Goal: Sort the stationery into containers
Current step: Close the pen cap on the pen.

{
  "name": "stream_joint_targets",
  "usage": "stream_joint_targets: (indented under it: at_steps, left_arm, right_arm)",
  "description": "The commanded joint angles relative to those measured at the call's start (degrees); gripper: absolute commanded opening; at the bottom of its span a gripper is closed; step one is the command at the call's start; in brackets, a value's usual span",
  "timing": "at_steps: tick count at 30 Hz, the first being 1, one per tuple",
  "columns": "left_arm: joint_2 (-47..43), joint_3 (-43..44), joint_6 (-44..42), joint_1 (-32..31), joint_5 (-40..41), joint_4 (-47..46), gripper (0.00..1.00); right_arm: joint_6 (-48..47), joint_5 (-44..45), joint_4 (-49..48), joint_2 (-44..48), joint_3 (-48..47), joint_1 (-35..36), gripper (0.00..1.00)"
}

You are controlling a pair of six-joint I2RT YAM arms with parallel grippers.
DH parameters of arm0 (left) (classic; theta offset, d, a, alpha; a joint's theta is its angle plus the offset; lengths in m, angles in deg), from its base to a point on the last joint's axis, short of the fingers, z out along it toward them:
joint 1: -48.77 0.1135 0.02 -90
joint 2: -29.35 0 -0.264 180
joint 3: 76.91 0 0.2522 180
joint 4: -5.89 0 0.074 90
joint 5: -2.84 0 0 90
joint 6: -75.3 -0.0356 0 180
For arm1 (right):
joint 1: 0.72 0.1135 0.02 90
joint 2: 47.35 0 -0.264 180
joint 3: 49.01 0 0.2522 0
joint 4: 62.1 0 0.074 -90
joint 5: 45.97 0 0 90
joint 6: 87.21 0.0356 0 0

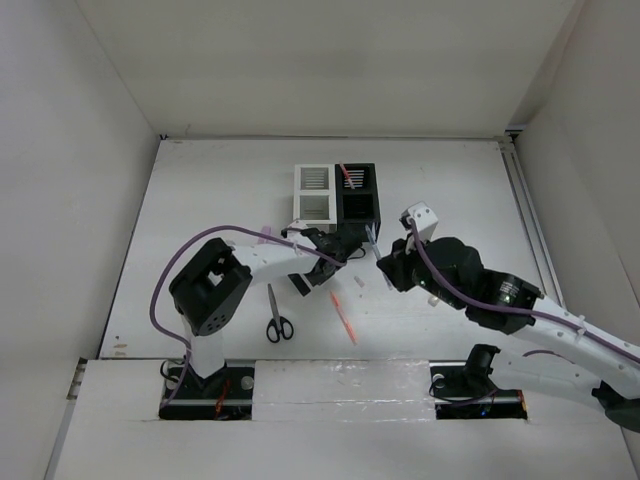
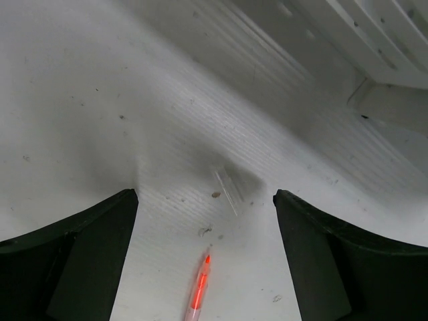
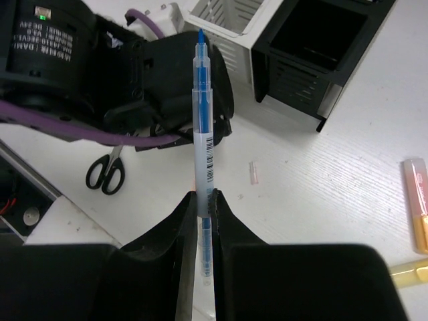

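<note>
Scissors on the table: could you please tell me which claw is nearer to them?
Left. The left claw hangs open just beyond the scissors, to their right; the right claw, shut on a blue pen, is farther to the right, past the left one.

The left organizer (image 1: 315,192) touches the right organizer (image 1: 359,192); nearer, scissors (image 1: 278,320) lie left of a pen (image 1: 344,317).

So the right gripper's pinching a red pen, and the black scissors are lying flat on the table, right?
Not quite. The pen pinched in the right gripper is blue, not red; the right wrist view shows it. The black scissors do lie flat on the table.
</note>
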Motion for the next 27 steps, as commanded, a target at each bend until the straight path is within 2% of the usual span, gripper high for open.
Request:
stream_joint_targets:
  at_steps: [1,9,19,27]
  left_arm:
    - [-0.6,0.9,4.7,0.9,4.8,3.2,0.79]
    - [2.5,3.8,4.1,0.9,3.7,4.5,0.71]
    - [6.3,8.4,7.0,-1.4,4.2,11.8,0.71]
    - [7.5,8.6,8.7,-1.4,3.0,12.4,0.64]
  right_arm:
    - [-1.2,-2.6,-4.4,0.6,0.8,0.5,0.0]
    - [-1.2,-2.6,-4.9,1.6,0.8,0.5,0.0]
    - [-1.2,-2.6,-5.5,3.3,1.4,0.5,0.0]
    - [-1.2,-3.6,-6.1,5.6,2.4,0.5,0.0]
